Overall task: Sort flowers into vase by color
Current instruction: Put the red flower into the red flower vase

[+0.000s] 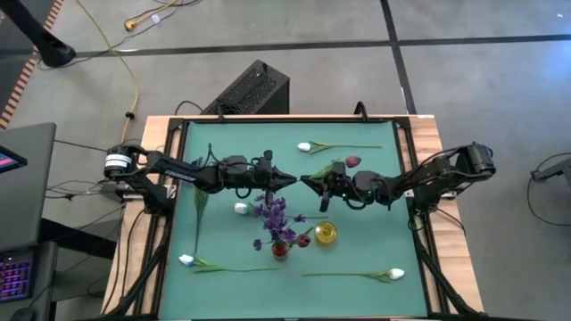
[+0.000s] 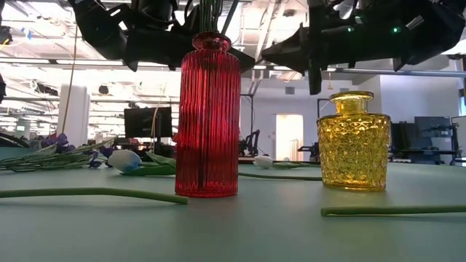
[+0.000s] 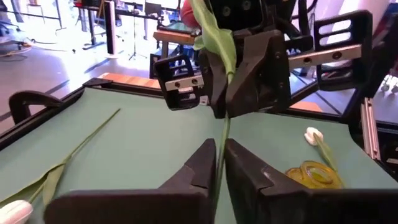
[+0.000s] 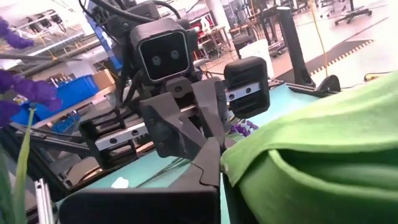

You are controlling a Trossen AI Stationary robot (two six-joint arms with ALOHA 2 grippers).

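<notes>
Standing just below the left gripper (image 1: 287,179) — fingers pinched on a green stem (image 3: 222,140) — the red vase (image 1: 280,250) holds purple flowers (image 1: 272,214). Beside it, under the right gripper (image 1: 308,181) clamped on the same maroon-bloomed stem, the yellow vase (image 1: 326,233) sits; its contents are unclear.

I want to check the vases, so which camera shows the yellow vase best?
The low view: the yellow vase stands whole and unblocked, side-on. The high view shows only its top, the left wrist view its rim; the right wrist view misses it.
</notes>
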